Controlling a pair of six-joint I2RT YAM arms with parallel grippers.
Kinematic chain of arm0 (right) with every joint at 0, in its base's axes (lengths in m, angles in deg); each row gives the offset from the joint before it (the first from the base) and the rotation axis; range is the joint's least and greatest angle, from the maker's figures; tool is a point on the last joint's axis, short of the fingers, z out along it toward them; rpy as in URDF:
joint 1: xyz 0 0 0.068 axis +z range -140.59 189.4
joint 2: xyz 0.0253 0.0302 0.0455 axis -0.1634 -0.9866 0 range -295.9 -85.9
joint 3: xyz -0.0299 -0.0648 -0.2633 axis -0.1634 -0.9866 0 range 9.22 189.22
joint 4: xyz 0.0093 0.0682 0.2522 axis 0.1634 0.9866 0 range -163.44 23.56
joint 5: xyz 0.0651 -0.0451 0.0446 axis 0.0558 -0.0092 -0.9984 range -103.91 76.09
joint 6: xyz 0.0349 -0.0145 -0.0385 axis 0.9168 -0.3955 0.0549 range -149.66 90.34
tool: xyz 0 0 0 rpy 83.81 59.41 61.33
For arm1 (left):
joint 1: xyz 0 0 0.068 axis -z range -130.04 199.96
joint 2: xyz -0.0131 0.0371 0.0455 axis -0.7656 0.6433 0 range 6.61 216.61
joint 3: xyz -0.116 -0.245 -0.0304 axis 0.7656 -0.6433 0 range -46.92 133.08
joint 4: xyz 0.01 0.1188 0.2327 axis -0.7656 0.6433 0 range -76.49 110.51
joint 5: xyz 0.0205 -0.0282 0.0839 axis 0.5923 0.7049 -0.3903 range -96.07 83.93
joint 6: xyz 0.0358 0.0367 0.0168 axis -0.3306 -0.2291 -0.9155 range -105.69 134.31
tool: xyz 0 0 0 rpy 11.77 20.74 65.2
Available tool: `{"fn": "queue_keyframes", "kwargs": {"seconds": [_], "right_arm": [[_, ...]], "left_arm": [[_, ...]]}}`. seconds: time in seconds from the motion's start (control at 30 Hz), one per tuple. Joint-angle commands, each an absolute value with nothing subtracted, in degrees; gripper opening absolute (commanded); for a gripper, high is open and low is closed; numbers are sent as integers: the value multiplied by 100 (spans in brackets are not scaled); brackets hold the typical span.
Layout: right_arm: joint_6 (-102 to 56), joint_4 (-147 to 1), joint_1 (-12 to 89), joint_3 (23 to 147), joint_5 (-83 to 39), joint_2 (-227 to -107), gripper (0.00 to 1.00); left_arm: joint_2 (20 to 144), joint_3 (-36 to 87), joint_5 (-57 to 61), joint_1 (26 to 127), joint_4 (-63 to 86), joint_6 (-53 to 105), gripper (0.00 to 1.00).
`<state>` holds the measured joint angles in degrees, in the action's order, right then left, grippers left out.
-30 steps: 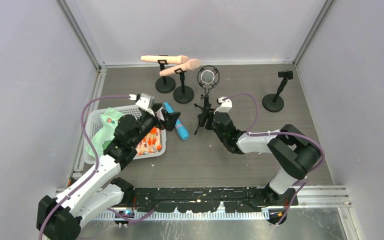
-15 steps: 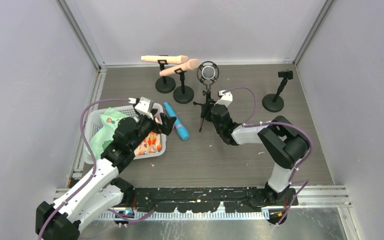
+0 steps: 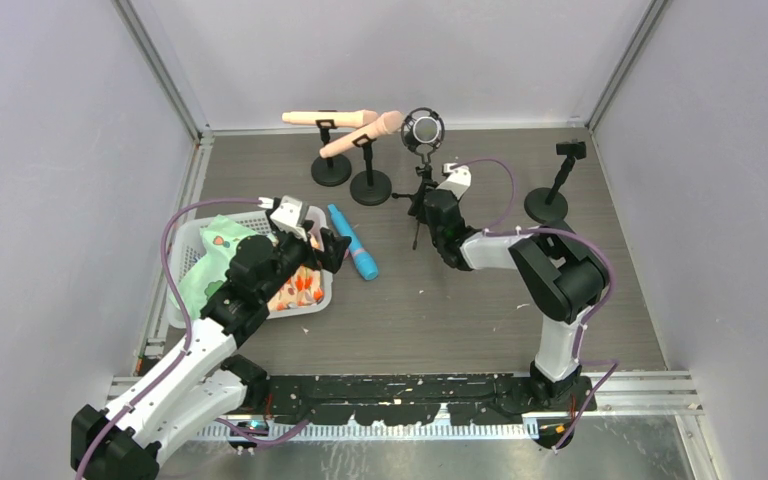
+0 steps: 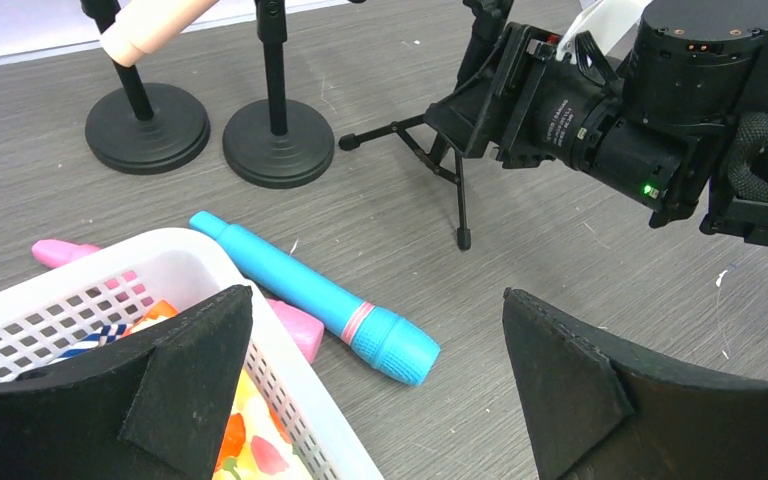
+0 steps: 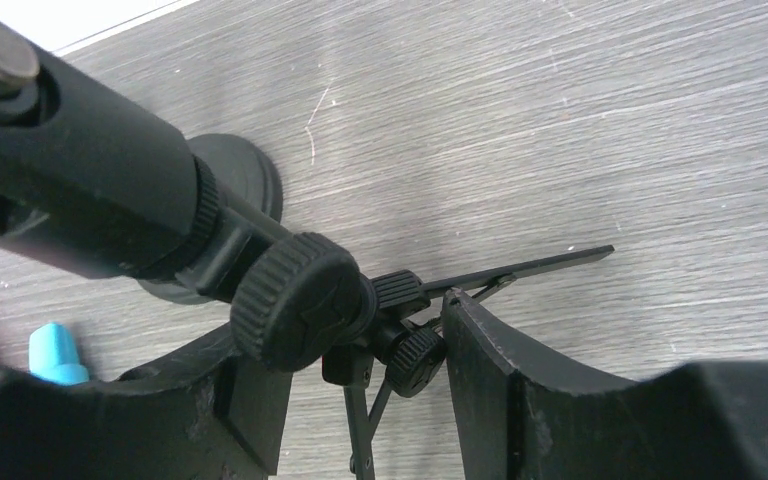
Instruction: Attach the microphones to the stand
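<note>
Two peach microphones (image 3: 330, 118) (image 3: 362, 136) sit clipped on round-base stands at the back. The black microphone (image 3: 423, 130) with its silver mesh head is in the ring mount of a small tripod stand (image 3: 420, 200). My right gripper (image 5: 360, 360) is shut on that stand's neck, just below its knobs (image 5: 295, 312). The blue microphone (image 4: 310, 300) lies flat on the table beside the basket. My left gripper (image 4: 380, 390) hovers beside it, open and empty, with one fingertip (image 4: 190, 370) above the basket.
A white mesh basket (image 3: 325, 290) with colourful cloth stands at the left. A pink object (image 4: 295, 328) lies between it and the blue microphone. An empty round-base stand (image 3: 550, 195) with a clip is at the back right. Walls close in on three sides.
The right gripper closed further on the tripod stand. It carried the stand backward and from tilted to upright, with the black microphone on it. The left arm barely shifted.
</note>
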<state>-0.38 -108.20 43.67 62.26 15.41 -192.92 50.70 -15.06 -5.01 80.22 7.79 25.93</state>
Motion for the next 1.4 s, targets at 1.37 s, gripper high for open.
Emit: {"fn": "queue_keyframes", "kwargs": {"seconds": [1.37], "right_arm": [[-790,-8992,3577,6168,52,-16636,79]], "left_arm": [[5286,-1096,-1477,7999,1171,3242,96]]}}
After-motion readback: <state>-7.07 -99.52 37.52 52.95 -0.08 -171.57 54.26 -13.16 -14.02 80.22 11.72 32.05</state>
